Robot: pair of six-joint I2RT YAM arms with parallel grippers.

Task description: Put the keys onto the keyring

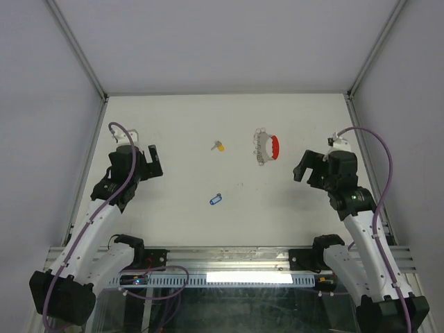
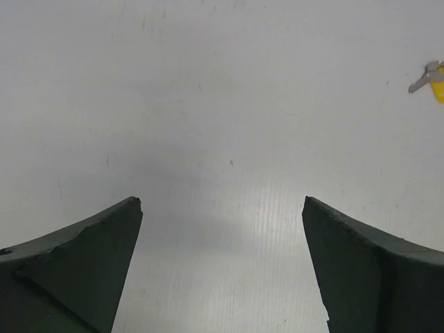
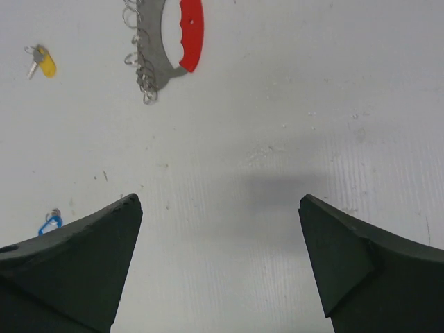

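left claw [image 2: 222, 202] wide, empty, angled inward | right claw [image 3: 218, 201] wide, empty, angled inward

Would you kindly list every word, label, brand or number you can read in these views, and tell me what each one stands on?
There is no readable text in any view.
Keyring: the red tab and grey metal part show no lettering.
Yellow key: the plastic head looks plain; any stamp on the metal is too small to tell.
Blue key: too small and partly hidden to read anything.
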